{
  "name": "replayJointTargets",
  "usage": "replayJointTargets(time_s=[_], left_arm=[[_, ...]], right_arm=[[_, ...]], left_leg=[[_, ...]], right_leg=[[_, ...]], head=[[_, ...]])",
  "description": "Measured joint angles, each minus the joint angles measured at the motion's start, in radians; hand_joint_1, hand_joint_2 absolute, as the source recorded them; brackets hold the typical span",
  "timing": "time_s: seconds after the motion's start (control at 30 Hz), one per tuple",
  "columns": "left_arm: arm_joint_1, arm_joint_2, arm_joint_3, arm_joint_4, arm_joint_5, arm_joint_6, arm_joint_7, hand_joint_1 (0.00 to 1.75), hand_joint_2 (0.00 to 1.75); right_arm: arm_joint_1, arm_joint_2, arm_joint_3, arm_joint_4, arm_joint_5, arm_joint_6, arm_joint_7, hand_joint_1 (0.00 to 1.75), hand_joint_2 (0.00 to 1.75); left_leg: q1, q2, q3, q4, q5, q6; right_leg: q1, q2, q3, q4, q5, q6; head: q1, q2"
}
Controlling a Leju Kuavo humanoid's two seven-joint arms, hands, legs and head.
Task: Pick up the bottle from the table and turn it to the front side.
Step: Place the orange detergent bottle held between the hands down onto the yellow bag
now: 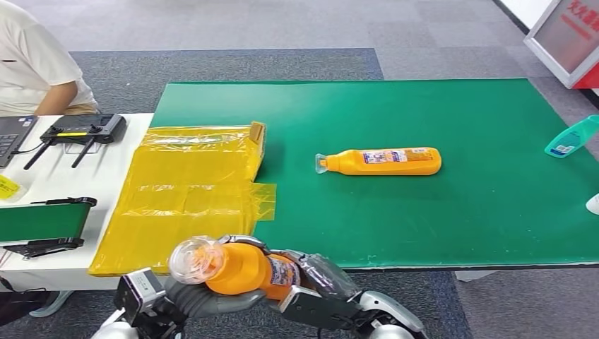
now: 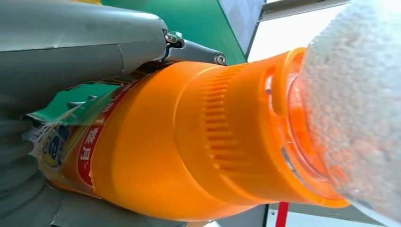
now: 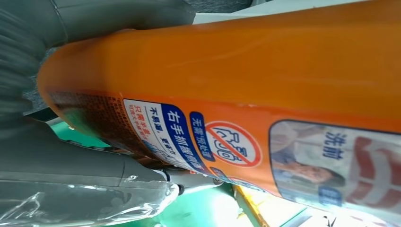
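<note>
Both hands, the left hand (image 1: 187,300) and the right hand (image 1: 318,293), wrap their fingers around an orange bottle (image 1: 240,268) lying sideways just off the green table's (image 1: 424,226) near edge, clear cap pointing left.

two orange bottles (image 1: 240,268) (image 1: 381,161), one teal bottle (image 1: 571,137)

Both hands, left hand (image 1: 187,300) and right hand (image 1: 318,293), grip an orange bottle (image 1: 244,268), while beyond the fingers (image 1: 311,265) a second orange bottle (image 1: 385,161) lies on the green worktop (image 1: 424,219).
</note>
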Motion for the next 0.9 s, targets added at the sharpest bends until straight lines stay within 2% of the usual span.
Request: replayJointTargets(time_s=[0.03, 0.13, 0.17, 0.33, 0.4, 0.53, 0.67, 0.8, 0.9], left_arm=[[-0.002, 0.000, 0.000, 0.000, 0.003, 0.001, 0.000, 1.75, 1.75], [-0.004, -0.001, -0.002, 0.000, -0.004, 0.027, 0.001, 1.75, 1.75], [-0.004, -0.003, -0.002, 0.000, -0.009, 0.042, 0.003, 1.75, 1.75], [0.029, -0.023, 0.029, 0.000, 0.034, 0.083, 0.025, 1.75, 1.75], [0.046, -0.036, 0.053, -0.004, 0.005, 0.106, 0.023, 1.75, 1.75], [0.067, -0.111, 0.129, -0.061, -0.314, 0.230, 0.043, 1.75, 1.75], [0.035, -0.186, 0.212, -0.142, -0.591, 0.273, 0.140, 1.75, 1.75], [-0.029, -0.211, 0.289, -0.159, -0.795, 0.298, 0.214, 1.75, 1.75], [-0.113, -0.210, 0.352, -0.140, -1.110, 0.348, 0.244, 1.75, 1.75]], right_arm=[[0.000, -0.001, 0.001, -0.004, -0.004, 0.000, 0.001, 1.69, 1.75], [0.000, -0.006, 0.002, -0.016, -0.022, 0.006, 0.005, 0.41, 1.75], [0.000, -0.007, 0.002, -0.020, -0.033, 0.011, 0.007, 0.03, 1.75], [0.003, -0.010, -0.006, -0.051, -0.107, 0.046, -0.003, 0.00, 1.75], [0.007, -0.010, -0.016, -0.062, -0.111, 0.048, -0.004, 0.00, 1.75], [0.041, -0.009, -0.048, -0.101, -0.100, 0.045, 0.011, 0.00, 1.75], [0.065, -0.004, -0.070, -0.147, -0.090, 0.050, 0.040, 0.00, 1.75], [0.071, -0.003, -0.089, -0.169, -0.092, 0.063, 0.043, 0.00, 1.75], [0.066, 0.000, -0.096, -0.175, -0.097, 0.074, 0.040, 0.00, 1.75]], left_leg=[[0.000, 0.000, 0.000, 0.000, 0.000, 0.000], [0.000, 0.000, 0.000, 0.000, 0.000, 0.000], [0.000, 0.000, 0.000, 0.000, 0.000, 0.000], [0.000, 0.000, 0.000, 0.000, 0.000, 0.000], [0.000, 0.000, 0.000, 0.000, 0.000, 0.000], [0.000, 0.000, 0.000, 0.000, 0.000, 0.000], [0.000, 0.000, 0.000, 0.000, 0.000, 0.000], [0.000, 0.000, 0.000, 0.000, 0.001, -0.001], [0.000, 0.000, 0.000, 0.000, 0.002, -0.002]], right_leg=[[0.000, 0.000, 0.000, 0.000, 0.000, 0.000], [0.000, 0.000, 0.000, 0.000, 0.000, 0.000], [0.000, 0.000, 0.000, 0.000, 0.000, 0.000], [0.000, 0.000, 0.000, 0.000, 0.000, 0.000], [0.000, 0.000, 0.000, 0.000, 0.000, 0.000], [0.000, 0.000, -0.001, 0.000, 0.000, 0.000], [0.000, 0.000, 0.000, 0.000, 0.000, 0.000], [0.000, 0.000, -0.001, 0.000, 0.001, -0.001], [0.001, 0.000, -0.001, 0.000, 0.002, -0.002]], head=[[0.000, 0.000], [0.000, 0.000], [0.000, 0.000], [0.000, 0.000], [0.000, 0.000], [0.000, 0.000], [0.000, 0.000], [0.000, 0.000], [0.000, 0.000]])
